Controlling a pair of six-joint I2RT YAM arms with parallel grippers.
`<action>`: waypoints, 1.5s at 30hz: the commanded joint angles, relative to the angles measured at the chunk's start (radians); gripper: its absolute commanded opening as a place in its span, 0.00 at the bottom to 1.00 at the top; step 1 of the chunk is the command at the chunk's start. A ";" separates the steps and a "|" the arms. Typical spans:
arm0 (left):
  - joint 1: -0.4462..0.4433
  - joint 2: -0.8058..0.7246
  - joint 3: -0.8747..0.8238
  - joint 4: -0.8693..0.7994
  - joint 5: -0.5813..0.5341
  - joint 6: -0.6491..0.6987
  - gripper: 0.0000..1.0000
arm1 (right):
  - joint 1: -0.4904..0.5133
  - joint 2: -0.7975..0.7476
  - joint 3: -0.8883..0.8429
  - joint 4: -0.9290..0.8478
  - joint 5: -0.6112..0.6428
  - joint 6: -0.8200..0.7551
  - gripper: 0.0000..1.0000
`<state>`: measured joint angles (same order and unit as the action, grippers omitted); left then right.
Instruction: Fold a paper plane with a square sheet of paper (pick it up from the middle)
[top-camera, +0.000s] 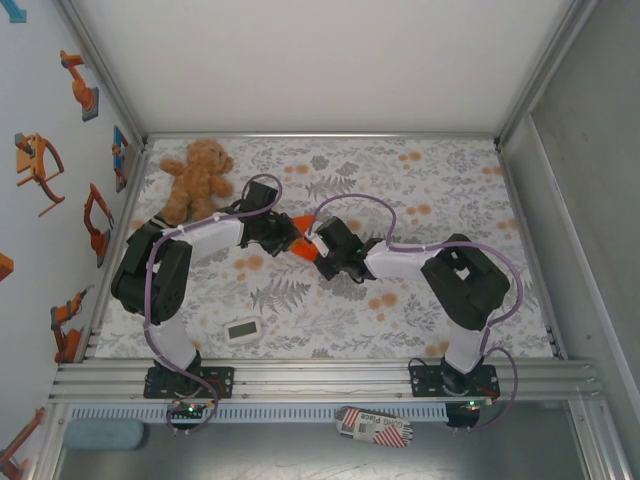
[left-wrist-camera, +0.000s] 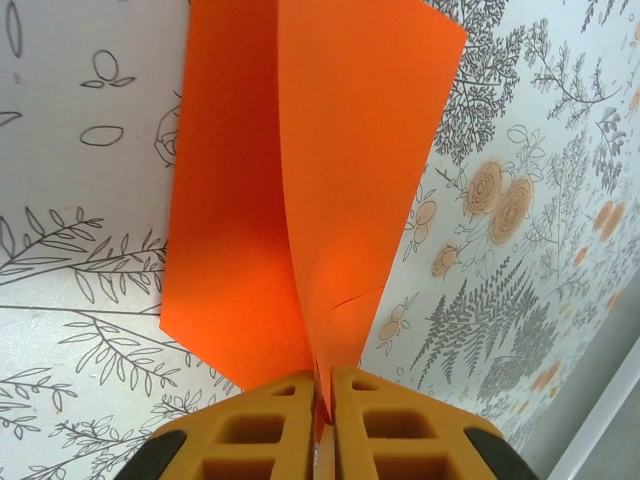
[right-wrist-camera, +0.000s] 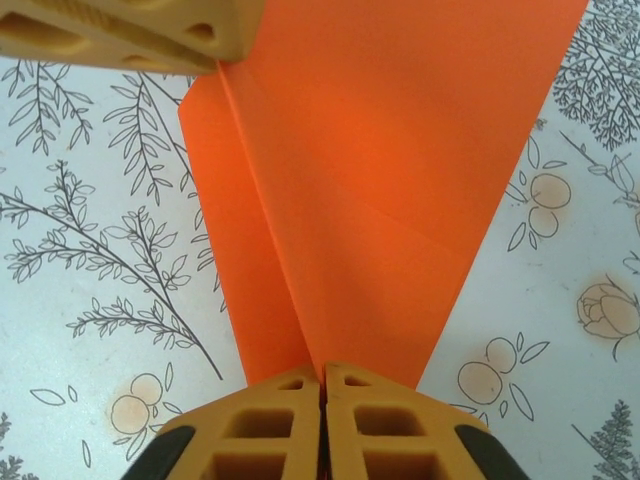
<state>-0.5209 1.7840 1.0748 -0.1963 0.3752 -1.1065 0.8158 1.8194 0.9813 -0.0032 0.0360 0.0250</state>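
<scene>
Orange paper (top-camera: 304, 238), creased lengthwise, is pinched by left jaws and right jaws, both arms bent inward.

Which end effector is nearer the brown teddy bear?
Left. The left end effector grips the folded bright orange paper sheet to the right of the fluffy brown teddy bear; the right end effector holds the paper's opposite side, farther away.

One folded orange paper (top-camera: 303, 238); touching it, one left gripper (left-wrist-camera: 322, 405) and one right gripper (right-wrist-camera: 322, 400); one teddy bear (top-camera: 195, 178); one white timer (top-camera: 242, 329).
</scene>
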 joint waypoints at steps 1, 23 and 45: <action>0.018 -0.042 0.033 -0.035 -0.005 0.024 0.16 | 0.006 0.006 -0.003 -0.001 -0.030 -0.001 0.06; 0.033 -0.222 -0.286 0.163 -0.134 -0.065 0.16 | -0.023 0.031 0.011 0.023 -0.180 0.147 0.03; 0.004 -0.024 -0.248 0.325 -0.038 -0.074 0.17 | -0.134 0.088 0.022 0.089 -0.534 0.289 0.00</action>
<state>-0.5117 1.7454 0.8043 0.1146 0.3122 -1.1751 0.6952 1.8843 0.9817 0.0620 -0.4091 0.2687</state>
